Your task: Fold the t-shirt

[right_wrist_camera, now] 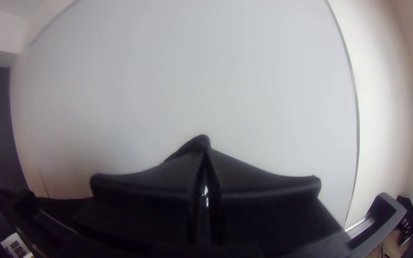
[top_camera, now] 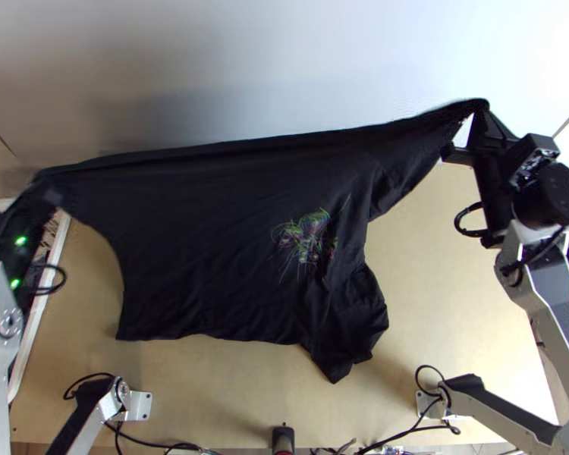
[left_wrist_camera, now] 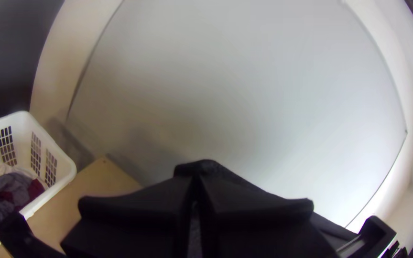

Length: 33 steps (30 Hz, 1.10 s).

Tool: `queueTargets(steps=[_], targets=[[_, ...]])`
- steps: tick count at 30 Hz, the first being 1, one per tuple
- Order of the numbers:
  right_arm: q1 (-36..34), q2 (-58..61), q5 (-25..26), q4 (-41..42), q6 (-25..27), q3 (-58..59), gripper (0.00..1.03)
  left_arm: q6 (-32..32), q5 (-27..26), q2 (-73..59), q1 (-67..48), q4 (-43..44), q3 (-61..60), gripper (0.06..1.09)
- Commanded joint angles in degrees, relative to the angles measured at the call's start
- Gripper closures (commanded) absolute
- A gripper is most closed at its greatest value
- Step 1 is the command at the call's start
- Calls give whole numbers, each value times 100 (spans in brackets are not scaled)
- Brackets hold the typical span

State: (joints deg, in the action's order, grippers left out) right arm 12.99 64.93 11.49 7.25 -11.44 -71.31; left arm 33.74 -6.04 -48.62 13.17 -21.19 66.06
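With left claw [top_camera: 47, 191], hard to make out, and right claw [top_camera: 478, 127], clamps ends of black t-shirt [top_camera: 216, 227], stretched between.

White basket [left_wrist_camera: 23, 138] of grey and dark-red cloths [left_wrist_camera: 11, 185] beside the wooden table [left_wrist_camera: 102, 177]

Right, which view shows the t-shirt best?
The top view: the t-shirt stretches wide there, colourful print included. The left wrist view has cloth in the left claw; the right wrist view, cloth in the right claw.
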Motion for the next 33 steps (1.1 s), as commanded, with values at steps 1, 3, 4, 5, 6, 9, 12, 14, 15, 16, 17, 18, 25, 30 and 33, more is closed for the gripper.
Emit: queueTargets(steps=[1,3,4,5,6,9,12,14,15,16,17,18,25,30,33], targets=[[-192,257,170,93,-148,337,100,-174,279,-728,-614,423,-252,97],[-218,345,187,102,-113,442,100,-227,314,-921,-605,686,-401,97],[-253,389,187,190,-95,521,100,-254,341,-1009,-570,818,-471,97],[-289,424,187,295,-69,601,100,-262,341,-1097,-526,968,-533,97],[-297,468,187,462,10,697,100,-262,341,-1176,-473,1108,-595,97],[-315,723,187,814,107,891,100,-377,332,-1431,-385,1425,-709,97],[-306,1092,187,1016,248,926,100,-464,341,-1703,-385,1776,-814,97],[-236,1365,187,1200,406,899,100,-517,341,-1949,-394,1987,-814,97],[-183,1523,187,1279,459,864,100,-526,341,-2099,-394,2101,-797,97],[-130,1681,187,1341,503,811,100,-535,341,-2248,-394,2207,-770,97],[-113,1848,187,1376,503,741,100,-544,341,-2415,-403,2321,-735,97],[-78,2006,187,1402,511,688,100,-544,341,-2591,-412,2391,-682,97],[80,3158,187,1561,476,144,100,-631,332,-3751,-614,3112,-454,97],[195,3922,187,1657,424,-340,100,-675,332,-4569,-763,3543,-181,97],[230,4406,240,1692,441,-665,100,-746,341,-4920,-816,3710,3,97]])
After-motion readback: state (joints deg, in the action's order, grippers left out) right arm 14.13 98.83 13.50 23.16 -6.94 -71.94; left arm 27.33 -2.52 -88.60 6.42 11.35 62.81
